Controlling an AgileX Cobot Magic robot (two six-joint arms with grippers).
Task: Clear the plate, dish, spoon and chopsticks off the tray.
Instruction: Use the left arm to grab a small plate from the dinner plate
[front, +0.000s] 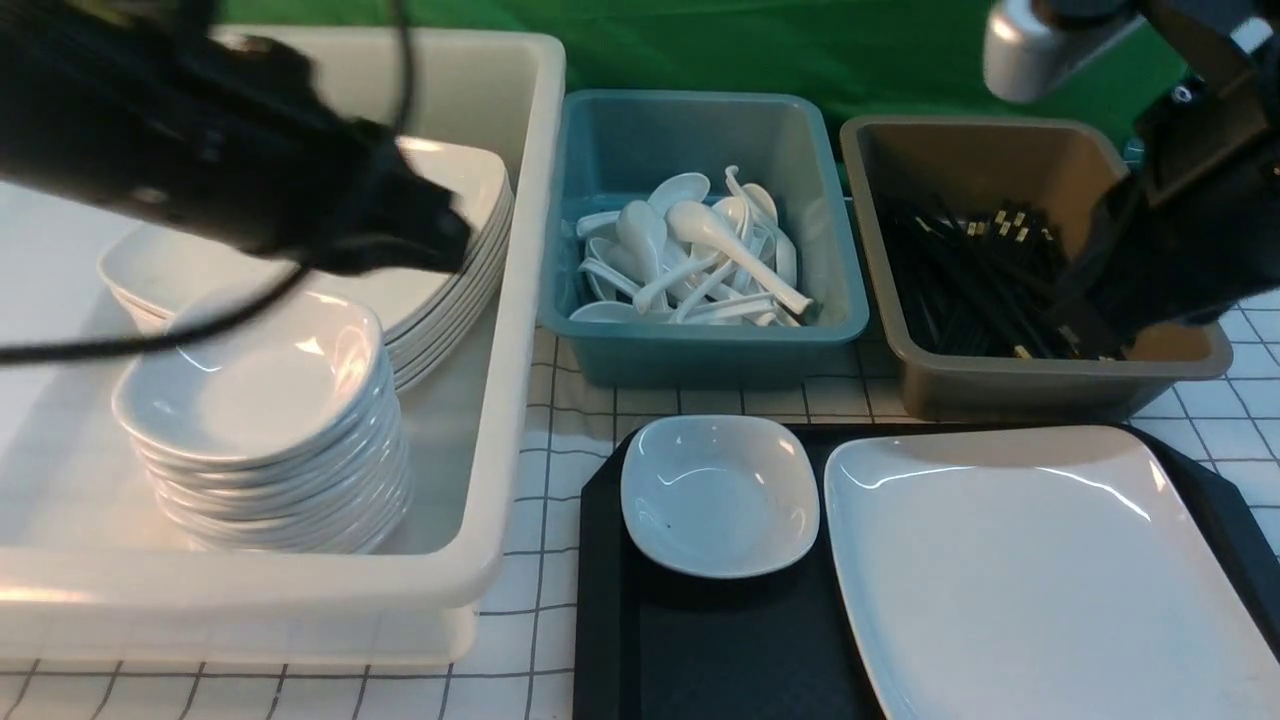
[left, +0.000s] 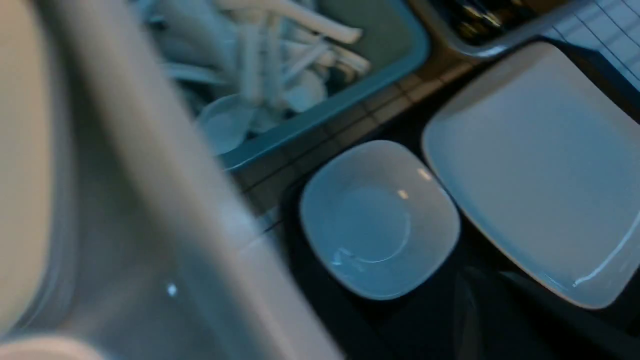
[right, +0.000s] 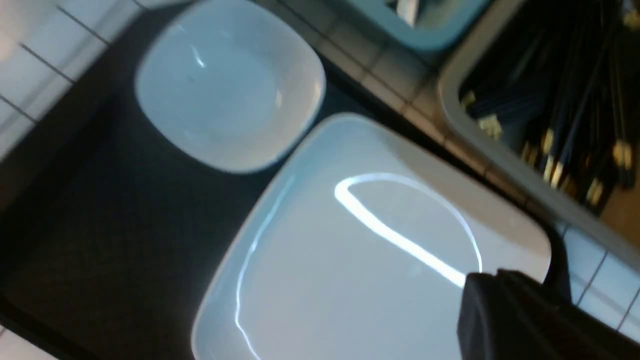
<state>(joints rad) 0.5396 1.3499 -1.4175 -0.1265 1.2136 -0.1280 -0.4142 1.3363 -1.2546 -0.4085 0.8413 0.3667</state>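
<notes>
Dish (front: 718, 495) and plate (front: 1040, 570) sit side by side on the tray (front: 700, 650), dish on the left. Jaws are closed on both: left gripper (front: 435, 235) above the white tub (front: 530, 300), right gripper (front: 1090, 325) over the brown tub (front: 1000, 390). Open wide and pinch the dish's left rim squarely.

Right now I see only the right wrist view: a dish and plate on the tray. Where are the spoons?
Observer: The spoons lie piled in the teal tub, just beyond the tray.
Reviewer: Where might the dish go?
Observer: A white tub on the left holds a stack of similar dishes.
Reviewer: And the left arm?
Observer: Above that tub, over its stacked plates.
</notes>
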